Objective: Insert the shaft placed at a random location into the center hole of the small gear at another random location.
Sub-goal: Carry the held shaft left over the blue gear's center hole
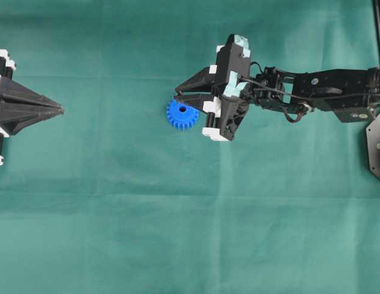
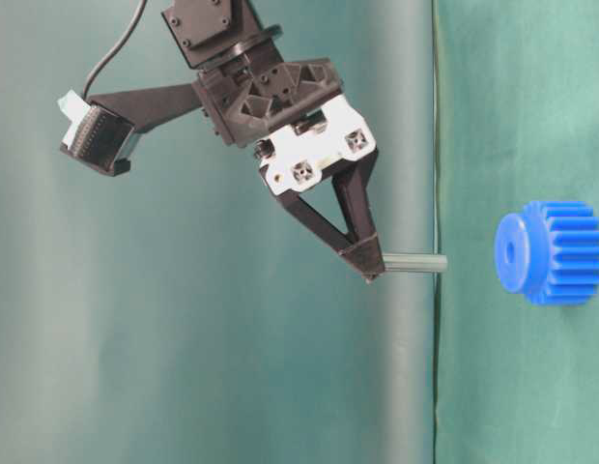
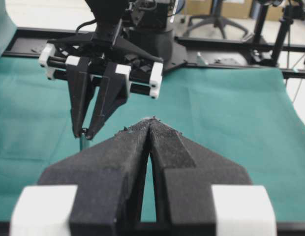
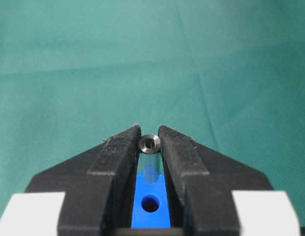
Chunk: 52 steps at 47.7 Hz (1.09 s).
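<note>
1. Overhead: my right gripper [image 1: 178, 97] hangs over the small gear [image 1: 182, 114], fingertips above its upper rim. The gear lies flat on the green cloth [image 1: 116, 214], center hole [image 1: 182, 111] just beside the tips. I cannot make out the shaft here. The left gripper [image 1: 60, 111] sits well apart at the far side, tips pressed together on nothing.

2. Table-level: the shaft [image 2: 413, 263] is pinched at one end by the right gripper's fingertips [image 2: 367, 256], its free end aimed at the gear's hub [image 2: 512, 253] but well apart from it. It seems a little off the hole's line.

3. Left wrist: left fingers [image 3: 152, 147] closed, empty. The right gripper stands beyond them, a sliver of shaft under its tips.

4. Right wrist: the shaft's shiny end sits clamped between the tips, and the hole shows nearer the palm, not under the pin. I judge the tips must draw back until pin and hole line up, then descend slowly, holding the clamp firm so the pin doesn't tilt.
</note>
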Available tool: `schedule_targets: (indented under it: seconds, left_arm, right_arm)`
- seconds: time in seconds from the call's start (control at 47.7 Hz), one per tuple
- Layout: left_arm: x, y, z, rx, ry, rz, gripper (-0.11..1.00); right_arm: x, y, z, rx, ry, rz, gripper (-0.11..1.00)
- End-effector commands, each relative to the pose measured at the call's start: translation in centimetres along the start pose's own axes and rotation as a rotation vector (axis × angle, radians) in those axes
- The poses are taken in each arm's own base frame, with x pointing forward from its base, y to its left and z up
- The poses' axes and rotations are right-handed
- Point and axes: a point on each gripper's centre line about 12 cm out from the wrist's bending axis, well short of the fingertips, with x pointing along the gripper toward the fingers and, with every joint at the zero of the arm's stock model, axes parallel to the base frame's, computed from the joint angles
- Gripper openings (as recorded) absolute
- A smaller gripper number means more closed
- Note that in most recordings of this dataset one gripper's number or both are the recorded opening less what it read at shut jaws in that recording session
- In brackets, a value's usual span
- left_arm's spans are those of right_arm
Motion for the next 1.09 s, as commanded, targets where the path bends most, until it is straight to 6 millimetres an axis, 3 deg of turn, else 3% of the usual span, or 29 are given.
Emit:
schedule_targets:
  seconds: [0.0,0.377,1.069]
  left_arm:
    - [0.1,0.0,0.4,-0.001,-0.011,0.002,0.00]
    - [0.1,0.0,0.3,-0.003,-0.008,0.002,0.00]
    - [0.1,0.0,0.4,-0.008,-0.012,0.003,0.00]
  right_arm:
    - [-0.1,0.2,1.1,-0.002,-0.030,0.006,0.16]
    - [1.9,-0.3,-2.0,0.004,0.036,-0.013,0.16]
    - [2.4,-0.5,-3.4,0.003,0.063,-0.020,0.16]
